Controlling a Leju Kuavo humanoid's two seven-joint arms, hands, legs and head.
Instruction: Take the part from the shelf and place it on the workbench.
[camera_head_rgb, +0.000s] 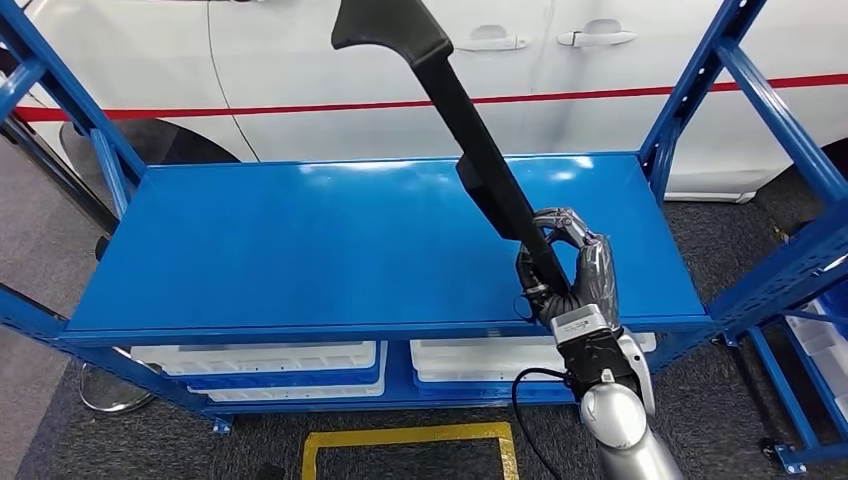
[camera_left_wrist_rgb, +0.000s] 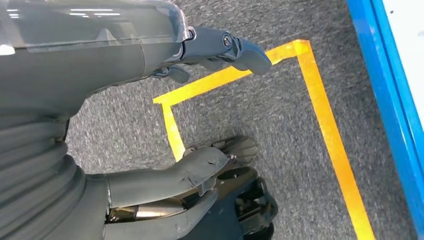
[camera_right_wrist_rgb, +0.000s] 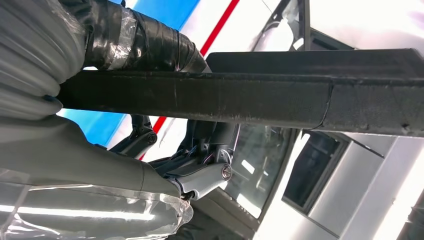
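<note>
Here right hand (camera_head_rgb: 566, 268) grips lower end of long black part (camera_head_rgb: 470, 140), tilted above blue shelf (camera_head_rgb: 300, 250); left hand (camera_left_wrist_rgb: 220, 47) holds nothing.

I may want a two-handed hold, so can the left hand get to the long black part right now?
Probably not as it stands. The left hand hangs low over the carpet by the yellow floor tape, holding nothing, while the right hand holds the black part up over the blue shelf.
</note>
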